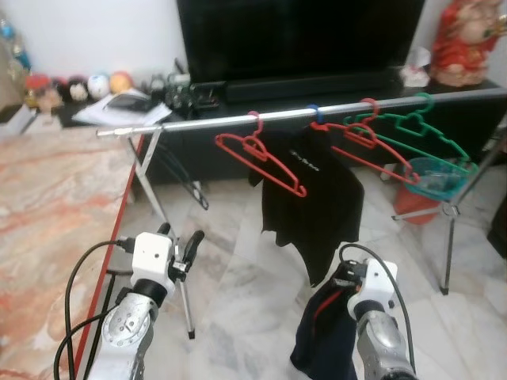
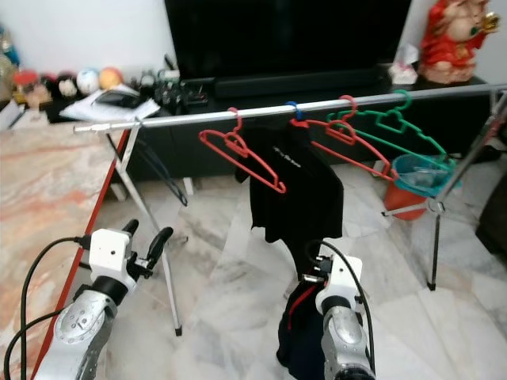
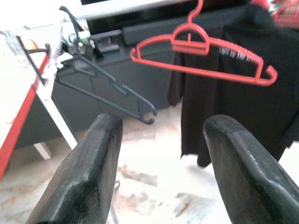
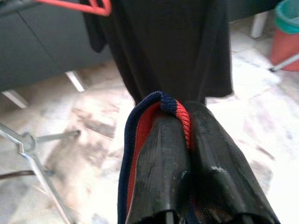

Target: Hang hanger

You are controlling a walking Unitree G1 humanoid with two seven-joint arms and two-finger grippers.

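Pinching a navy-and-red cloth garment, right gripper hides its lower part; left gripper spread near the rack's silver metal leg.

A silver rail carries a red hanger near its left end, then a black shirt, another red hanger and a green hanger toward its right end.

head eyes look down at rail; wrists close.
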